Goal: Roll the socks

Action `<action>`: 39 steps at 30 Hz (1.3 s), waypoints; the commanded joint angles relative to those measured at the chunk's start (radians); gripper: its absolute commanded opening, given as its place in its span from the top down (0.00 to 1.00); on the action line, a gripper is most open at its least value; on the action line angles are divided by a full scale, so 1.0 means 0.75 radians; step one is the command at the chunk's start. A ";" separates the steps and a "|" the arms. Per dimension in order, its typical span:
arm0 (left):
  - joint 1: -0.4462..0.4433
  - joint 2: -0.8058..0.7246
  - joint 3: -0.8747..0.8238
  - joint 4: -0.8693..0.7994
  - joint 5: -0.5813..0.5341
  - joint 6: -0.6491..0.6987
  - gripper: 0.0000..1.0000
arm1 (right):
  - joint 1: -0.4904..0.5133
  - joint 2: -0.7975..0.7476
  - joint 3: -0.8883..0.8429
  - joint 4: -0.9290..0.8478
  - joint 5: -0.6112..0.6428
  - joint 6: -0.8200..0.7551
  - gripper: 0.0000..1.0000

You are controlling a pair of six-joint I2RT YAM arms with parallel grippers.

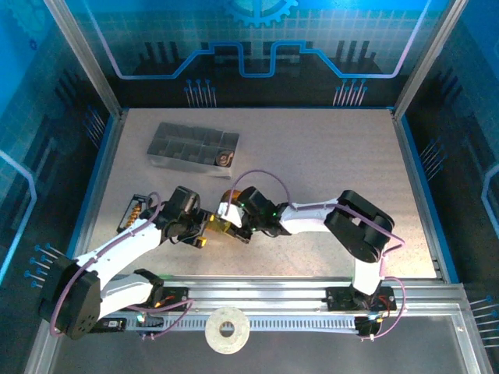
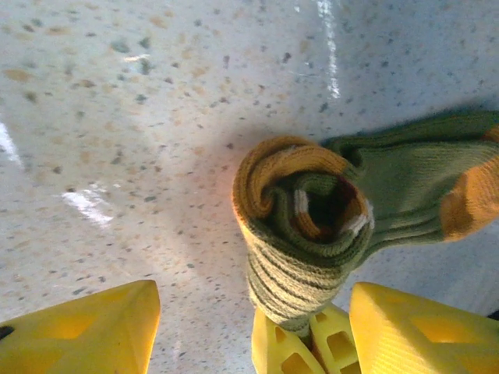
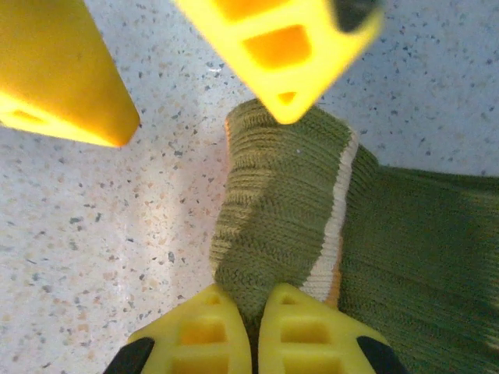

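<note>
**Right pincer nips the roll, left pincer stands wide**

My right pincer (image 3: 256,302) is closed on the olive green sock (image 2: 312,234), both pads pressed together on a fold of its ribbed knit. My left pincer (image 2: 253,288) stands wide, one finger on either side of the roll, and I see no contact with the sock. The sock lies on the table (image 1: 327,148) just on my side of the grey compartment tray (image 1: 168,162), off the tray's right end. It is partly rolled, with the rest trailing flat.

I judge it light, soft and springy. The knit should give my pads good purchase and will not slide, but the coil is likely to loosen if nothing pins it. The best hold, I think, is across the full thickness of the roll at the striped end, so that every layer is caught and not just the outer one.

The left wrist view looks into the open end of the coil, showing the mustard toe wound inside and an orange patch on the flat part. The right wrist view shows the outer ribbing, a cream stripe and my nip on the fabric. The top view places the sock by the tray. It also shows a brownish round thing (image 1: 224,158) in the tray's right end, too small to name.
</note>
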 commanded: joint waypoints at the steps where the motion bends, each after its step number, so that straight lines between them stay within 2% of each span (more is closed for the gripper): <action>1: 0.009 -0.014 -0.054 0.133 0.039 0.006 0.35 | -0.055 0.122 -0.003 -0.248 -0.294 0.198 1.00; 10: -0.003 0.122 -0.069 0.289 0.086 0.041 0.37 | -0.186 0.275 0.113 -0.378 -0.541 0.352 1.00; 17: -0.009 0.248 -0.073 0.356 0.066 0.100 0.42 | -0.252 0.337 0.136 -0.362 -0.679 0.469 1.00; 20: -0.011 0.309 -0.082 0.371 0.051 0.133 0.51 | -0.269 0.362 0.146 -0.339 -0.741 0.521 1.00; 23: -0.021 0.357 -0.083 0.311 0.049 0.140 0.67 | -0.266 0.350 0.155 -0.351 -0.739 0.487 1.00; 24: -0.024 0.357 -0.076 0.264 0.040 0.142 0.74 | -0.260 0.333 0.160 -0.368 -0.720 0.451 0.96; 27: -0.053 0.312 -0.043 0.058 -0.023 0.119 0.91 | -0.229 0.233 0.156 -0.418 -0.566 0.299 0.87; 29: -0.073 0.263 -0.021 -0.076 -0.074 0.095 0.98 | -0.202 0.110 0.089 -0.337 -0.425 0.234 0.80; 32: -0.097 0.214 0.003 -0.204 -0.110 0.041 1.00 | -0.119 -0.139 -0.081 -0.094 -0.140 0.109 0.65; 35: -0.114 0.228 0.033 -0.261 -0.114 -0.008 1.00 | 0.056 -0.345 -0.319 0.199 0.201 -0.107 0.49; 39: -0.128 0.312 0.109 -0.324 -0.094 -0.019 1.00 | 0.277 -0.384 -0.347 0.233 0.572 -0.309 0.46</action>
